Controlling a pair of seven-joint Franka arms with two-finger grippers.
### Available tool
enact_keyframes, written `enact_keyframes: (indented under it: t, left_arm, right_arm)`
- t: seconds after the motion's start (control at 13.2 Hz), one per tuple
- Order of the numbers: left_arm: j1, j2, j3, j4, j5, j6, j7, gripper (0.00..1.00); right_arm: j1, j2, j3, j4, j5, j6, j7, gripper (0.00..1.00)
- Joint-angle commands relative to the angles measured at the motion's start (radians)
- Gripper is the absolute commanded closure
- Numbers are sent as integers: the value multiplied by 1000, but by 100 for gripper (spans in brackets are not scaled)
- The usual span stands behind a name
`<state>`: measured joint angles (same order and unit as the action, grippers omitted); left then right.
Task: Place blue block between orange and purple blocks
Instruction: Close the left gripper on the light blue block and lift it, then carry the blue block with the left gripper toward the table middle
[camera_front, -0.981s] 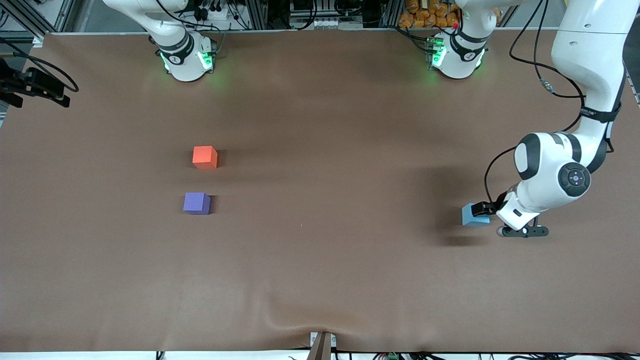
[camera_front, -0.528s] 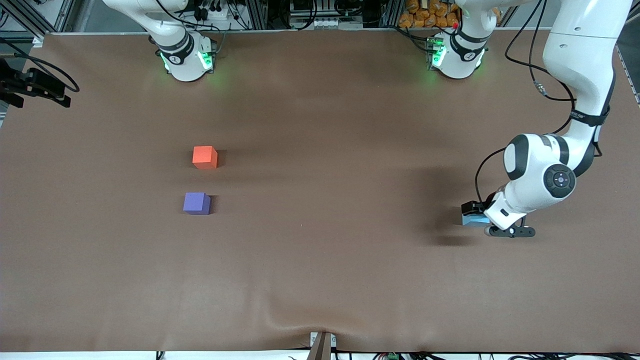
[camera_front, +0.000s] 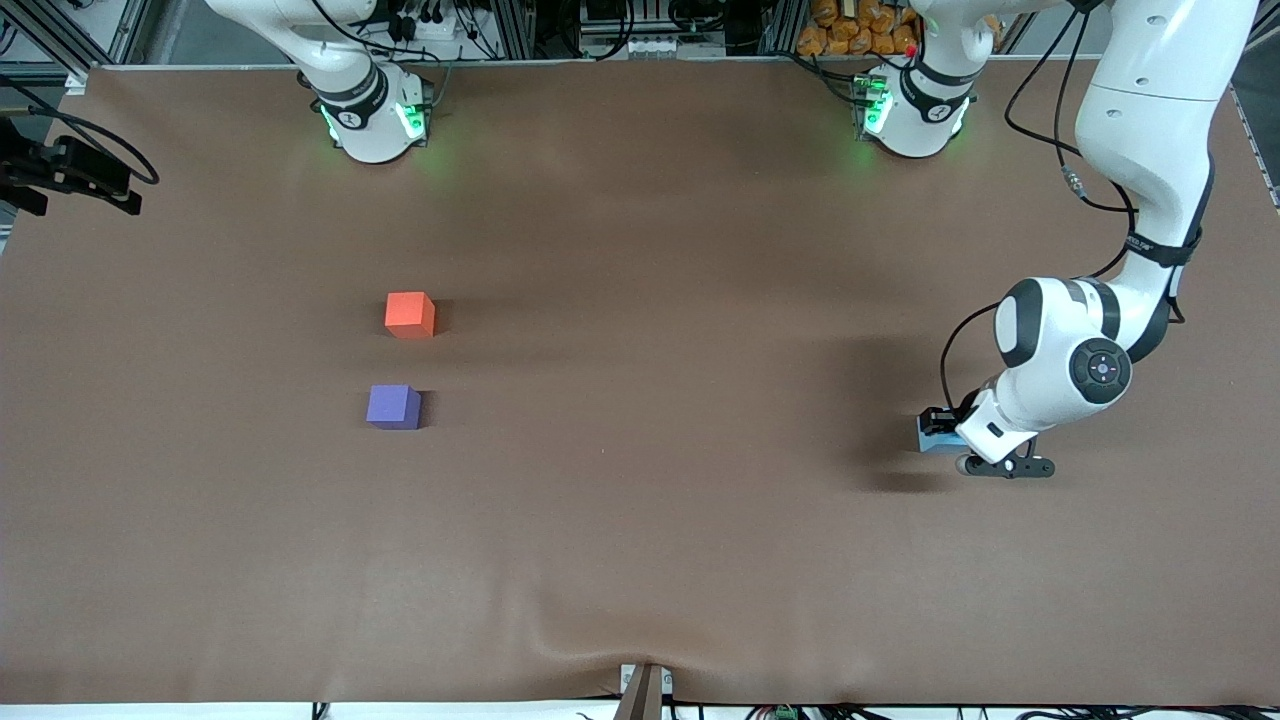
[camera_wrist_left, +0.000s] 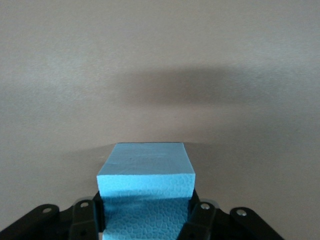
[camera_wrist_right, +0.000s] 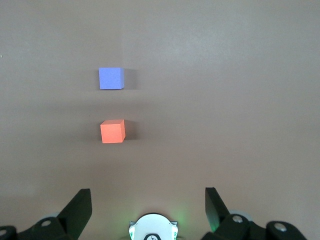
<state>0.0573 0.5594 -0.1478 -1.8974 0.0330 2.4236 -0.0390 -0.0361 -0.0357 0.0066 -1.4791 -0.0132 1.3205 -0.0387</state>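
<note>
The light blue block (camera_front: 932, 440) sits toward the left arm's end of the table. My left gripper (camera_front: 942, 424) is down at table level and shut on it. In the left wrist view the blue block (camera_wrist_left: 145, 175) fills the space between the fingers (camera_wrist_left: 86, 216), which press its two sides. The orange block (camera_front: 410, 314) and the purple block (camera_front: 393, 407) stand apart toward the right arm's end, the purple one nearer the front camera. Both show in the right wrist view: orange block (camera_wrist_right: 112, 131), purple block (camera_wrist_right: 111, 78). My right gripper (camera_wrist_right: 147, 194) is open and empty, waiting high over its base.
The brown table cover (camera_front: 640, 520) has a wrinkle at its near edge. The black thing with a cable (camera_front: 70, 175) is my right gripper, held high at the edge toward the right arm's end. The gap between the orange and purple blocks is about one block wide.
My left gripper has slid over the blue block toward the right arm's end, and its fingers now flank and grip the block. The orange and purple blocks have not moved.
</note>
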Motion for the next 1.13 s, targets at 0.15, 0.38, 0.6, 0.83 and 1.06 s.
enact_keyframes:
  t: [0.15, 0.38, 0.6, 0.83, 1.06]
  left_arm:
    - [-178, -7, 2, 87, 2, -34, -24, 100]
    - [-356, 16, 2, 171, -11, -46, -141, 100]
    - [-517, 101, 4, 305, -12, -47, -319, 100]
    - [-667, 241, 5, 490, -13, -107, -534, 100]
    - [-766, 339, 14, 606, -22, -138, -683, 100]
  right_arm:
    - [-19, -12, 16, -10, -10, -7, -4, 0]
    - [-18, -13, 16, -9, -10, -9, -4, 0]
    - [-2, -15, 13, -7, -10, -20, -4, 0]
    - [-1, -15, 12, -4, -10, -20, -3, 0]
    - [4, -12, 13, 2, -8, -7, 0, 0]
